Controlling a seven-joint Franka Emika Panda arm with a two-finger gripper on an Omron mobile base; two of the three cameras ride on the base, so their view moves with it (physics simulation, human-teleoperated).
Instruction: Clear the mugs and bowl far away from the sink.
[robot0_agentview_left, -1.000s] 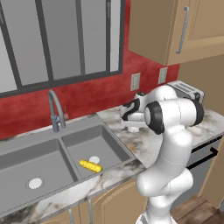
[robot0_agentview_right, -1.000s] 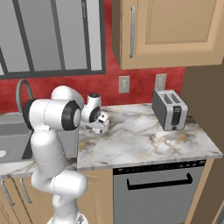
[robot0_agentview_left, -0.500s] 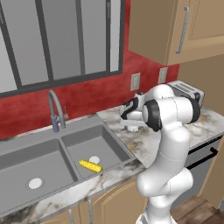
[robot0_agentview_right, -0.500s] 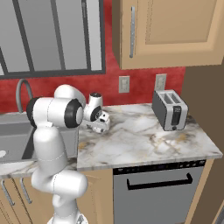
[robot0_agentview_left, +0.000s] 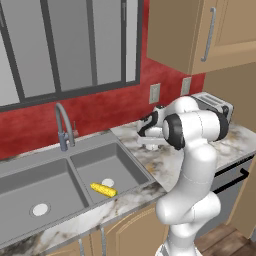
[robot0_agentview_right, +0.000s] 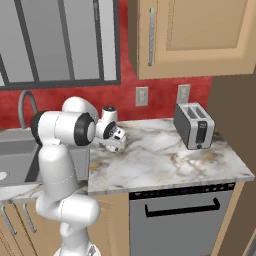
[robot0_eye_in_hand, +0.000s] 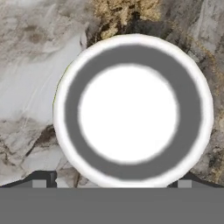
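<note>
The marble counter (robot0_agentview_right: 170, 160) runs from the dark grey two-basin sink (robot0_agentview_left: 60, 185) to a silver toaster (robot0_agentview_right: 194, 126) at its far end, under a red backsplash with two wall outlets. A curved metal faucet (robot0_agentview_left: 62, 127) stands behind the sink, and a yellow corn cob (robot0_agentview_left: 103, 189) lies in the basin nearer the arm. The hand (robot0_agentview_right: 116, 141) hangs low over the counter just beside the sink, its fingers spread wide and holding nothing. Right under it sits a round white vessel (robot0_eye_in_hand: 132, 111), seen from above with a broad white rim, a grey ring inside and a white bottom; whether it is the bowl or a mug cannot be told. The fingertips (robot0_eye_in_hand: 37, 180) flank its lower edge.
</note>
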